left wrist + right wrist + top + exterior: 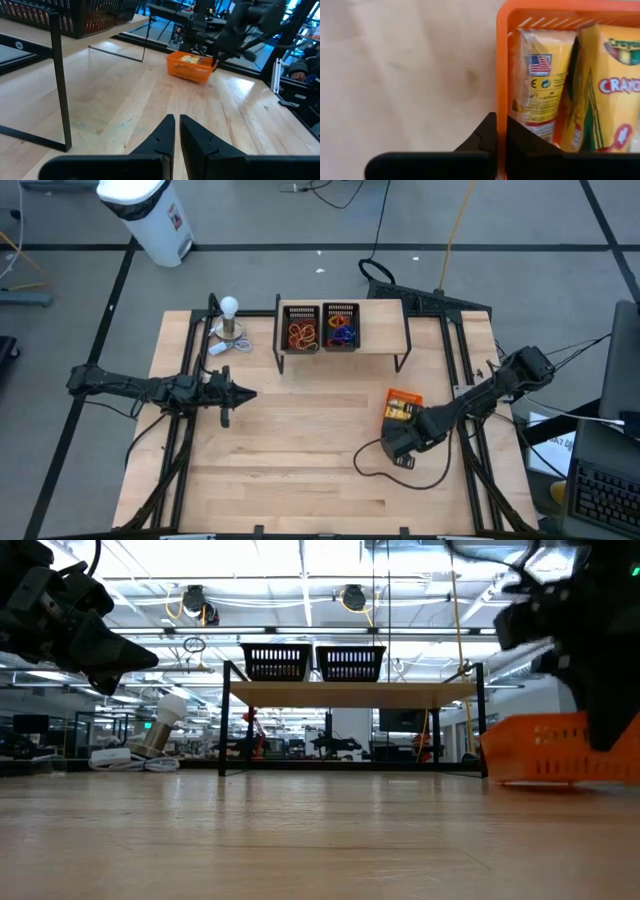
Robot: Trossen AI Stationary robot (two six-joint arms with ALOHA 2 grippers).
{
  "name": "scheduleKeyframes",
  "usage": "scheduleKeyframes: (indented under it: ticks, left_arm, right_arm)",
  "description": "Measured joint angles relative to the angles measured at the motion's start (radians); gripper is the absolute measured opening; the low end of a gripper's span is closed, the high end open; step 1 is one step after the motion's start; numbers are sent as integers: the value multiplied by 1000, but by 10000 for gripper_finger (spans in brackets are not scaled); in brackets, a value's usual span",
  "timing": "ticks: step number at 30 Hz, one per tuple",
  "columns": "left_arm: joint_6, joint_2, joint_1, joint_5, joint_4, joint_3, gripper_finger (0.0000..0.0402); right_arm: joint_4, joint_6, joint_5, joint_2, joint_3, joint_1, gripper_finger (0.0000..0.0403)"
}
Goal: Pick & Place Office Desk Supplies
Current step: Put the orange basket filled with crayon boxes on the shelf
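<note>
Right wrist view: the right gripper (501,131) has its two dark fingers pressed together on the wall of the orange bin (503,60), pinching the rim along the bin's straight side. Inside the bin lie yellow crayon packets (600,85), side by side, one printed with a small flag. In the high view the bin (404,405) sits on the wooden table (300,460) toward the right side, well apart from the left gripper (243,393), whose fingers are closed on nothing, above the table's left half. Farther back, two black mesh bins (320,327) on a raised shelf (383,330) hold orange rubber bands (302,334) and blue rings (343,333); a white bulb-shaped object (230,315) stands beside the shelf.
</note>
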Motion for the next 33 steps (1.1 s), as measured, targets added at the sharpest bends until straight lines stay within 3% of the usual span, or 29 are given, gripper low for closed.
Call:
scheduleKeyframes:
  ticks: [5,12,17,33]
  left_arm:
    - [0,0,0,0,0,0,26]
    - [-6,0,0,0,0,0,26]
    - [-15,0,0,0,0,0,26]
    - [-17,0,0,0,0,0,26]
  right_arm:
    - [-66,1,11,0,109,62,1]
    - [-183,1,130,0,270,119,1]
    - [-265,-28,134,0,363,124,1]
    - [-594,-270,235,0,658,-10,0]
